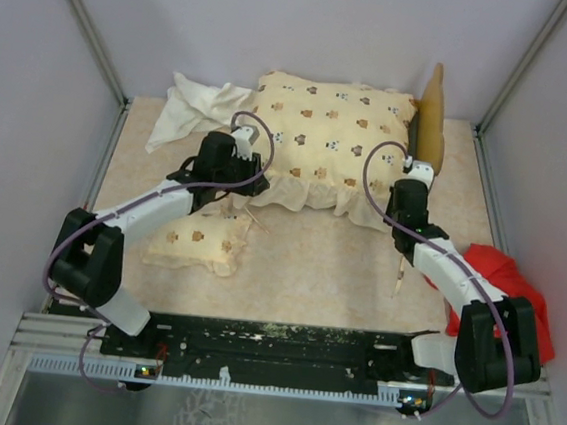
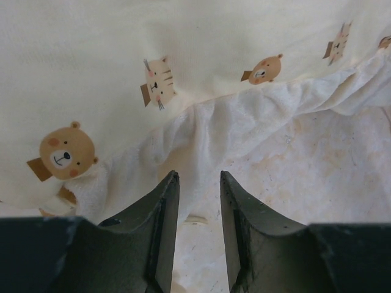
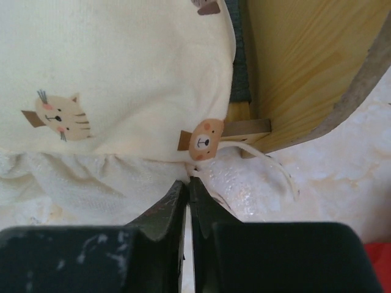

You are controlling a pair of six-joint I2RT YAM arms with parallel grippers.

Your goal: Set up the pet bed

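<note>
Pale lilac walls (image 1: 312, 24) close in a beige, marbled tabletop (image 1: 328, 267). At its 12 o'clock lies the cream cushion (image 1: 332, 127), printed with small bears and cats and edged with a white frill. At the cushion's 3 o'clock the bed frame (image 1: 432, 116) shows as a light wooden board standing upright, touching the cushion's edge. The right wrist view shows a strip of the frame's dark grey base between wood and fabric, with the cushion lapping over it. How much of the frame lies under the cushion cannot be told.

The matching pillow (image 1: 198, 242) rests flat at the tabletop's 8 o'clock, apart from the cushion. A crumpled white cloth (image 1: 188, 108) sits at 10 o'clock, touching the cushion's far left corner. A red cloth (image 1: 522, 296) is bunched at 4 o'clock, beside the right arm.

The left pincer (image 2: 198, 177) is released, its fingers parted with nothing between them, just short of the cushion's near frill. The right pincer (image 3: 188, 183) is clenched to a thin slit, its tips against the frill at the cushion's near right corner, just beside the frame. Whether any fabric is caught there cannot be told.
</note>
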